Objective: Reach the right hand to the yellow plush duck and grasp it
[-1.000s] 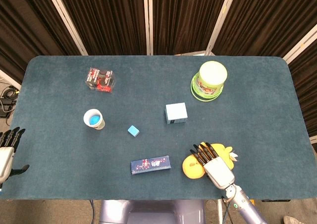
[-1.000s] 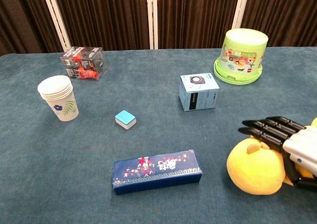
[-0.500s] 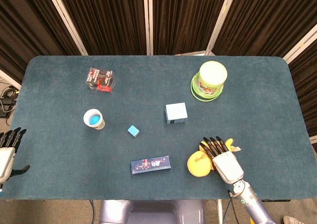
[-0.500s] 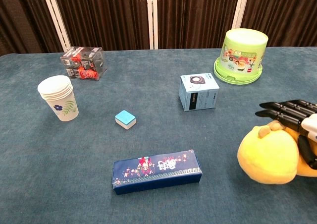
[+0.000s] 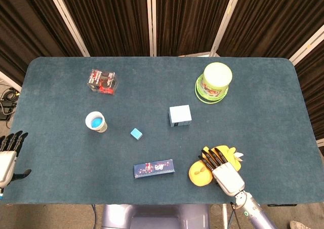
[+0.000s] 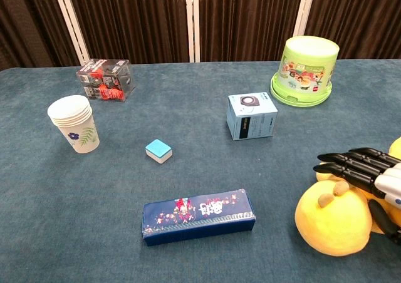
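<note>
The yellow plush duck point(image 5: 199, 173) lies near the table's front right edge, its round head point(image 6: 331, 225) pointing left in the chest view. My right hand point(image 5: 223, 168) lies over the duck's back with its dark fingers point(image 6: 351, 167) stretched out flat across the top; they are not curled round it. The thumb shows low at the chest view's right border. My left hand point(image 5: 7, 156) hangs off the table's left front corner, fingers apart and holding nothing.
A long navy box point(image 6: 198, 215) lies just left of the duck. Further back stand a light blue box point(image 6: 252, 115), a green tub point(image 6: 307, 61), a small blue block point(image 6: 158, 150), stacked paper cups point(image 6: 74, 123) and a red-filled clear box point(image 6: 104, 79).
My right hand and the duck under it slid right half a second ago and have now come back left and toward the front edge. The left hand has stayed put.
</note>
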